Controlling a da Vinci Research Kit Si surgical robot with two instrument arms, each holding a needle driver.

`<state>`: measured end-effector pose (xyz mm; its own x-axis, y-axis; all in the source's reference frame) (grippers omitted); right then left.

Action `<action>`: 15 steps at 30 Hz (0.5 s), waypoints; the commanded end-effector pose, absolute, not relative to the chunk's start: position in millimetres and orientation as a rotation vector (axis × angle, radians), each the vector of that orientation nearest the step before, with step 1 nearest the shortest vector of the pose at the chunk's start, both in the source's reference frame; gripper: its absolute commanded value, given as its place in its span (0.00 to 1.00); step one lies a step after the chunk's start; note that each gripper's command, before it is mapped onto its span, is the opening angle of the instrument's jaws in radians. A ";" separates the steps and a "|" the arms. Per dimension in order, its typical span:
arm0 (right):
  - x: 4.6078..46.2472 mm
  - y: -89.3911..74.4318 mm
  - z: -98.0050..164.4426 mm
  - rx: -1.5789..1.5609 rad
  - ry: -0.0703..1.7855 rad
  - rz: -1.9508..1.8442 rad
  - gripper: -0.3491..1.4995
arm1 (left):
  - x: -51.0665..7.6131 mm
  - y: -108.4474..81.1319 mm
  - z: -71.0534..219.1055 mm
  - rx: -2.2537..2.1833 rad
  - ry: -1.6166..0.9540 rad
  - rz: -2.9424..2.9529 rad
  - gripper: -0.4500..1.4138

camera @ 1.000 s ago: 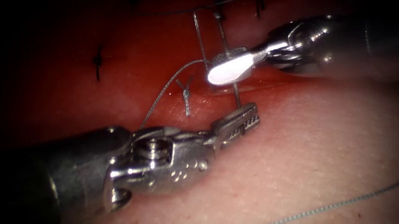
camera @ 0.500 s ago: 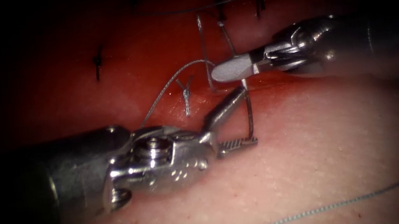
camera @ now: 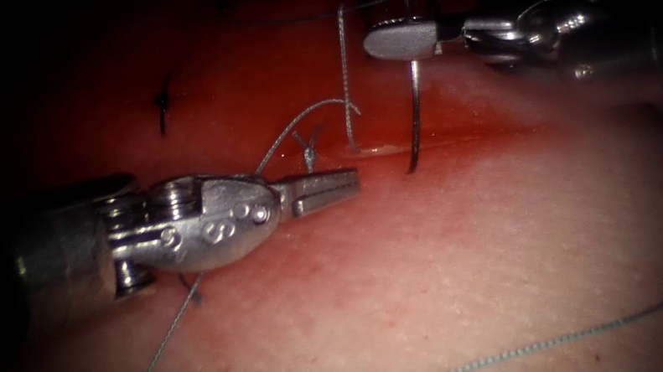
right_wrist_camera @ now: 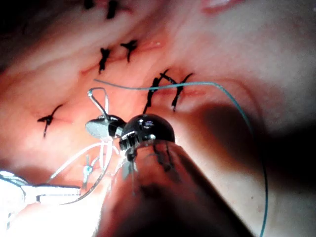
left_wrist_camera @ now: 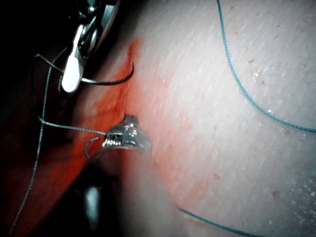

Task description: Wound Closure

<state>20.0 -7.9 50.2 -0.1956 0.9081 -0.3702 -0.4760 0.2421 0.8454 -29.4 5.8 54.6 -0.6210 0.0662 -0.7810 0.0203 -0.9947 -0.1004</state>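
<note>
We see the pale, pebbled slab of pork-belly tissue (camera: 461,280) across the lower half of the endoscope frame, its skin finely dimpled and matte, turning glossy where wet red fluid (camera: 257,128) stains the band across the middle and upper part. The cut (camera: 382,149) shows as a thin shiny seam at centre frame.

The left arm's bright steel tool (camera: 324,191) reaches in from the left edge at mid-height, its rounded, riveted wrist lying low over the tissue. Its two flat jaws lie together and we find nothing between them.

The right arm's steel tool (camera: 402,40) enters from the upper right. Its smooth, spoon-shaped jaws are clamped on the thin curved steel needle (camera: 416,121) near its upper end. The needle hangs down from the jaws in a gentle arc, free of the tissue, its lower tip just above the surface right of the cut. In the left wrist view the same needle (left_wrist_camera: 106,80) curves out beside the pale jaw.

The fine, twisted grey-blue thread (camera: 342,66) rises from the cut at centre frame, runs toward the upper right, and a long loop trails across the lower right corner. A small knotted stitch with two short cut ends (camera: 308,148) sits just left of the cut, and a dark older stitch (camera: 162,104) lies further to the upper left.
</note>
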 end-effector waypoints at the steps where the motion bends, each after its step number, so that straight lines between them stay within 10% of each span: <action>1: 21.1 -7.6 50.4 0.448 1.206 1.283 0.00 | -29.8 6.6 56.5 -1.304 -0.206 2.817 0.00; 15: 22.1 -7.9 49.9 0.306 1.257 1.056 0.00 | -31.9 8.6 63.1 -1.131 -0.424 2.930 0.00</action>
